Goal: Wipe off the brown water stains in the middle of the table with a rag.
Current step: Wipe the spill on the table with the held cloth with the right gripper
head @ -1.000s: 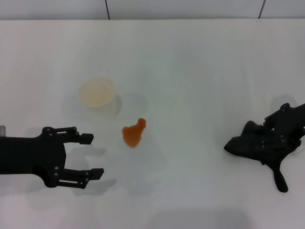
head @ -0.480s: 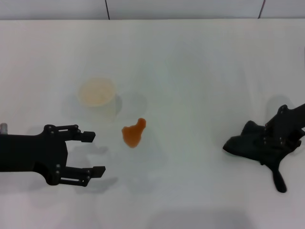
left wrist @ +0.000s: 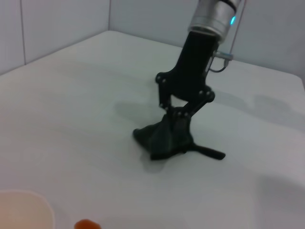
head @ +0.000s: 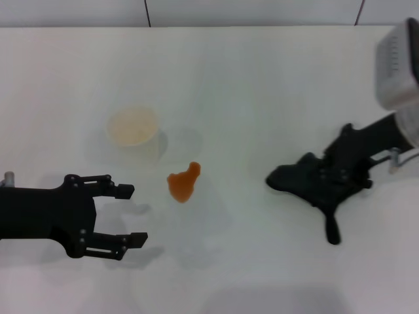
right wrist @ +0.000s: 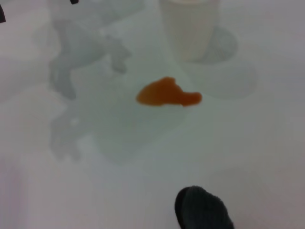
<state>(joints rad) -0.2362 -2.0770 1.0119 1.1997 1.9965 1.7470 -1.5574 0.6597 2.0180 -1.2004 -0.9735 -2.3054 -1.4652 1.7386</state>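
Note:
The brown water stain (head: pixel 183 182) is a small orange blotch on the white table (head: pixel 262 91), just in front of a paper cup. My right gripper (head: pixel 325 184) is shut on the black rag (head: pixel 291 178), whose tail (head: pixel 332 229) trails toward me; the rag is to the right of the stain, apart from it. The left wrist view shows the right gripper (left wrist: pixel 183 114) pinching the rag (left wrist: pixel 162 141) at the tabletop. The right wrist view shows the stain (right wrist: pixel 167 93) beyond the rag's tip (right wrist: pixel 202 211). My left gripper (head: pixel 134 214) is open and empty, left of the stain.
A white paper cup (head: pixel 133 128) with a pale beige inside stands upright just behind and left of the stain; it also shows in the right wrist view (right wrist: pixel 190 28). The table's far edge meets a tiled wall (head: pixel 196 12).
My right gripper has carried the rag leftward, toward the stain. My left gripper has barely shifted and stays open.

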